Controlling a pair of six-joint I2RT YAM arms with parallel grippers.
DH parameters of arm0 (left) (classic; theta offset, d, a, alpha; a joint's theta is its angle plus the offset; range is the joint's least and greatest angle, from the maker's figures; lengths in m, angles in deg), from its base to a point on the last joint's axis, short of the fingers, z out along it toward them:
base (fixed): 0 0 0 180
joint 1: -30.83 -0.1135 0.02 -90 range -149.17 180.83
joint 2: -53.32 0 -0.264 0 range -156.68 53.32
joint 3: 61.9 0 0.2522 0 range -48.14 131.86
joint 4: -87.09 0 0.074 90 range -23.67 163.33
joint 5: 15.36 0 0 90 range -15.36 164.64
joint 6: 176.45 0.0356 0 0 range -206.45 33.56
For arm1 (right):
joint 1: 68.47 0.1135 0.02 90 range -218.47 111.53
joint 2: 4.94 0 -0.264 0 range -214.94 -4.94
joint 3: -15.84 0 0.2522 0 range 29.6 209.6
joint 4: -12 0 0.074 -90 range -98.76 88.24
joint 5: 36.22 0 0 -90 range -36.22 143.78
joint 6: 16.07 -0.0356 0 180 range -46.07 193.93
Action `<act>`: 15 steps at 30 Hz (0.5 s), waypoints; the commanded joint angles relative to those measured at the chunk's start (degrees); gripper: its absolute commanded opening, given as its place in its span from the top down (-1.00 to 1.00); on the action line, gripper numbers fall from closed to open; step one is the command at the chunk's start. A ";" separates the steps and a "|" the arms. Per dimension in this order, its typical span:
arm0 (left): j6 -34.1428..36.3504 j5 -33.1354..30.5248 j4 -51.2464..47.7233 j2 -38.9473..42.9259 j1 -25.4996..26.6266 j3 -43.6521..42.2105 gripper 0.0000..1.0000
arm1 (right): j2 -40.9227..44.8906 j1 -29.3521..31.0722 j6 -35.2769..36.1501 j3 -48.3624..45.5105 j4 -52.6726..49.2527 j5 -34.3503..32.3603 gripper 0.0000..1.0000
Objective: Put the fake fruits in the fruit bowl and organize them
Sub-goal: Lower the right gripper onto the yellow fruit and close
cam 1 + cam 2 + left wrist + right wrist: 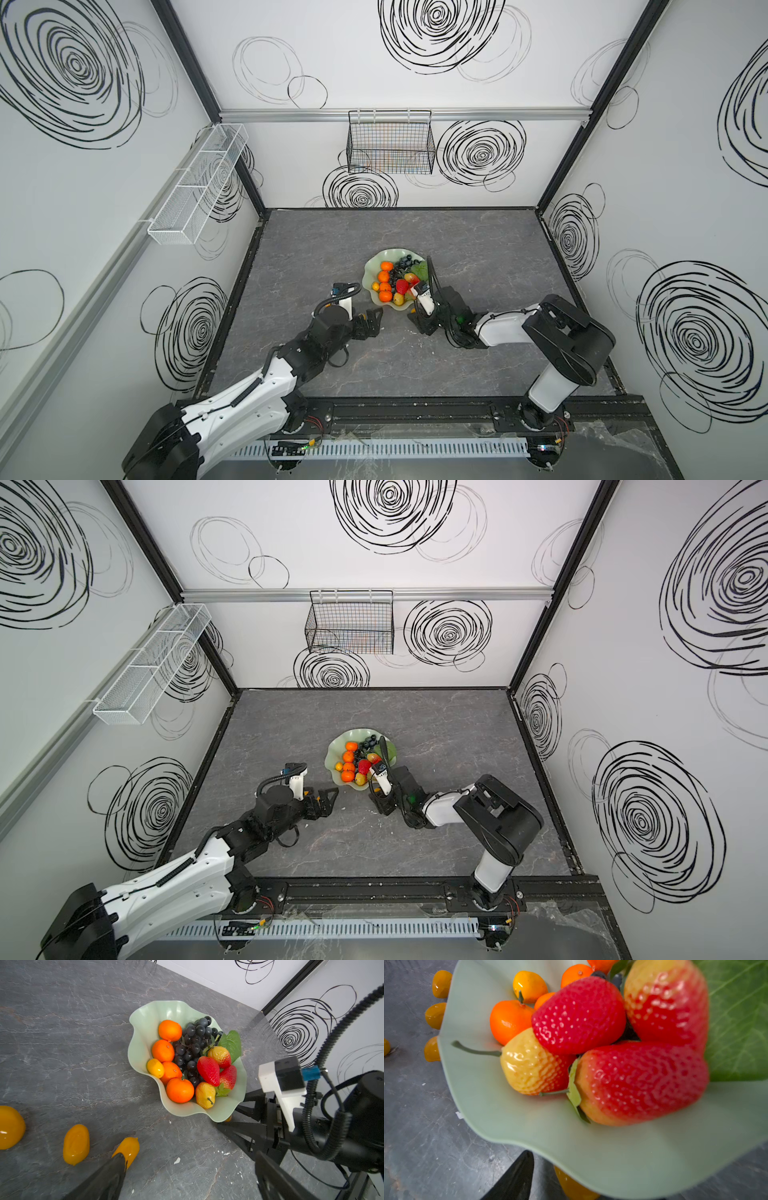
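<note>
Grey stone-look table [478, 249], white scribbled walls round it. Mint bowl [145, 1022] sits mid-table w/ tangerines [170, 1030], grapes [193, 1043], strawberries [208, 1070] & one kumquat [155, 1068] inside. Four loose kumquats [76, 1144] lie on the table nr the left tool [373, 320], which is spread wide w/ nothing in it, one finger just beside the nearest. Right tool [233, 1112] is at the bowl's near rim, jaws apart, w/ a half-hidden kumquat [228, 1119] btwn them under the rim. Can't tell if it's pinched.
</note>
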 commanded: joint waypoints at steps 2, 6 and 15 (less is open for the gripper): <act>-0.97 0.30 1.49 0.90 -0.47 -0.91 -0.99 | -1.08 0.54 0.84 1.87 -1.42 -0.53 -0.21; -1.46 0.57 2.00 1.03 -0.55 -1.36 -0.99 | -1.31 0.80 0.88 2.03 -2.03 -0.59 -0.08; -1.41 0.70 1.86 0.88 -0.55 -1.10 -0.99 | -1.37 1.33 1.01 1.95 -2.36 -1.44 0.19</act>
